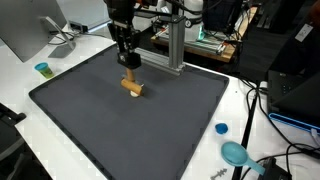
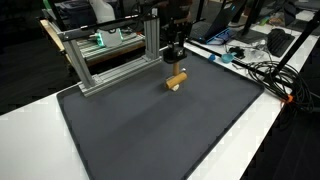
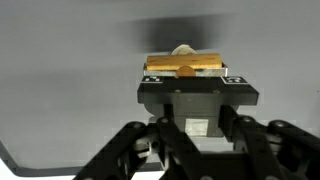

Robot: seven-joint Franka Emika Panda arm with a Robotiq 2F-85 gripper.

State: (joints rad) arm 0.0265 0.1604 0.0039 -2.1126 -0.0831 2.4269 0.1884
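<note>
The pincer is clenched on the black mount above the block, which hangs below its fingertips, just above the mat.

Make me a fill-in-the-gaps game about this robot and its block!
The tool is ___ on the black mount above the block.
The block is made of ___.
The mat under it is dark ___.
The small cap on the white table is ___.
Missing words: shut, wood, grey, blue.

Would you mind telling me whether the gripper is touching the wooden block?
Not touching. The wrist view shows the black mount above the wooden block clamped between the pads of the gripper.
</note>
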